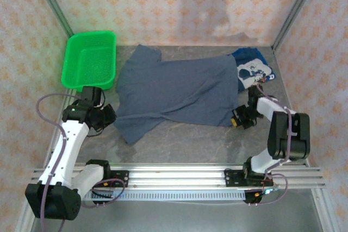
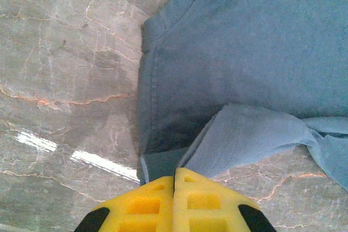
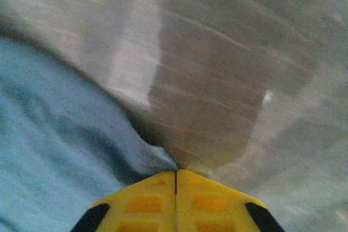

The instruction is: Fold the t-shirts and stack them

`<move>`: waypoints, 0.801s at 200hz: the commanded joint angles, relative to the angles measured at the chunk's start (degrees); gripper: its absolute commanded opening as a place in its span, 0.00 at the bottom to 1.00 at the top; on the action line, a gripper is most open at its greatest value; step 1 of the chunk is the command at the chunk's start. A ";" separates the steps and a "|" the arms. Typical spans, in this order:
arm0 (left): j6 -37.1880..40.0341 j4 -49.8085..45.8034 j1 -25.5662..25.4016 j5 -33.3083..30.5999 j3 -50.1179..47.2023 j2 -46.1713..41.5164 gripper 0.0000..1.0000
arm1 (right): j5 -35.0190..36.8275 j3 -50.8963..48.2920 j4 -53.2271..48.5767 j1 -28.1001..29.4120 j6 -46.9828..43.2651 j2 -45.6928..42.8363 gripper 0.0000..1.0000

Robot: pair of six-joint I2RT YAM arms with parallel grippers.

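The left pincer (image 2: 175,173) is pressed together, empty, above a near-left fold of the slate-blue t-shirt (image 1: 179,88); the right pincer (image 3: 175,173) is clamped on its near-right hem; the shirt lies between them, long axis left to right across the counter (image 1: 190,145), rumpled; the royal-blue t-shirt (image 1: 254,70) lies beyond, touching its far-right edge.

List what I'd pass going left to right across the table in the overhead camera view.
green basket → slate-blue t-shirt → royal-blue printed t-shirt
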 commanded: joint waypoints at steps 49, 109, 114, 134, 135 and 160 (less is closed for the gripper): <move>1.98 -1.41 0.68 -2.40 0.40 -3.21 0.00 | 6.89 11.99 -11.82 0.29 -16.55 -0.98 0.00; 2.19 -1.11 0.68 -0.73 -0.03 -3.95 0.00 | 8.76 16.42 -19.58 0.40 -25.02 -0.11 0.00; 2.04 -0.83 0.67 -0.37 -0.23 -4.10 0.00 | 8.46 16.19 -18.97 0.46 -25.00 0.21 0.00; 1.81 0.10 0.69 0.25 -1.07 -4.48 0.00 | 9.35 16.60 -18.37 1.70 -26.55 2.08 0.00; 1.81 0.13 0.68 0.23 -1.08 -4.44 0.00 | 9.44 16.64 -18.42 1.74 -26.73 2.19 0.00; 2.32 -0.27 0.68 0.03 -0.94 -4.49 0.00 | 13.47 20.41 -20.93 4.89 -30.19 5.78 0.00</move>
